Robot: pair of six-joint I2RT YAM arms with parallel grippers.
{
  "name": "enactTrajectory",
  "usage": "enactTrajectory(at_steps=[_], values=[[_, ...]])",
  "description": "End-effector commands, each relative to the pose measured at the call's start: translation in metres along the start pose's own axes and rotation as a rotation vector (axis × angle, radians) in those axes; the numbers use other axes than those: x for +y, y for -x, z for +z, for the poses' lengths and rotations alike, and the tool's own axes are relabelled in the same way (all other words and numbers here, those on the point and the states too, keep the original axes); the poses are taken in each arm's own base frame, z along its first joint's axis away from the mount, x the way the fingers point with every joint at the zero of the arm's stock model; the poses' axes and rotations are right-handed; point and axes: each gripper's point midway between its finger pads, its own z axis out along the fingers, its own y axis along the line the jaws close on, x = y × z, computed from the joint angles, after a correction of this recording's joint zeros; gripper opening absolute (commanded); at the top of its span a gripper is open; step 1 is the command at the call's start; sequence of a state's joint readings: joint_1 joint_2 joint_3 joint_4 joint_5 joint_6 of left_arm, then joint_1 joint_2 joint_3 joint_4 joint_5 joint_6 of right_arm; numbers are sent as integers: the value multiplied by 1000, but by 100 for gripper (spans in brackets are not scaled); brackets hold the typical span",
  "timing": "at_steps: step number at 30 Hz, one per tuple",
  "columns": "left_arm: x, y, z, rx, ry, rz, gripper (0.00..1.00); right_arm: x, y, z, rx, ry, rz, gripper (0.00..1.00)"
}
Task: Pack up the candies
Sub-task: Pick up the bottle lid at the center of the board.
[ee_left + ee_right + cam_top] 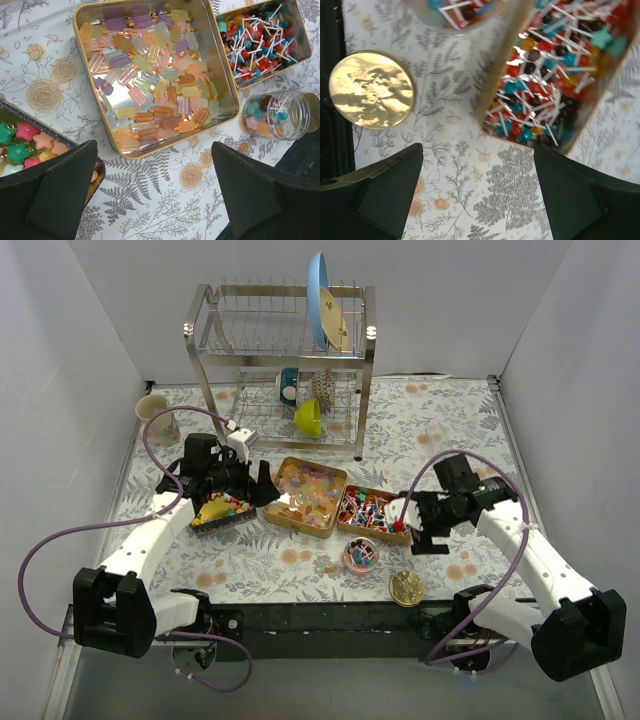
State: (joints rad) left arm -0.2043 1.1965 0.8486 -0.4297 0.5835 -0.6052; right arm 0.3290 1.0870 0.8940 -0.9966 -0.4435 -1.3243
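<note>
left fingers (65, 195) spread wide, empty | right fingers (580, 200) likewise | candies (155, 85) just ahead (in 3 tins (221, 65))

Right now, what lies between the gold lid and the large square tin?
A small glass jar holding a few candies; the top external view shows it best.

Top looks down from behind; close wrist views share lollipop tin (274, 72).
</note>
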Motion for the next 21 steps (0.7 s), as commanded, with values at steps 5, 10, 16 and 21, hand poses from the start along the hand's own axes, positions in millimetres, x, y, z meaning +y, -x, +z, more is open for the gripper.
enactTrajectory(at_steps=[5, 10, 16, 21], values=[[15, 6, -14, -53, 38, -39, 98, 87, -23, 34, 53, 165, -536, 98], [27, 12, -22, -79, 51, -102, 98, 105, -32, 42, 42, 225, -566, 98], [40, 14, -27, -89, 79, -127, 98, 108, -27, 53, 11, 295, -513, 98], [46, 15, -29, -92, 92, -137, 98, 115, -23, 64, -6, 357, -513, 98]])
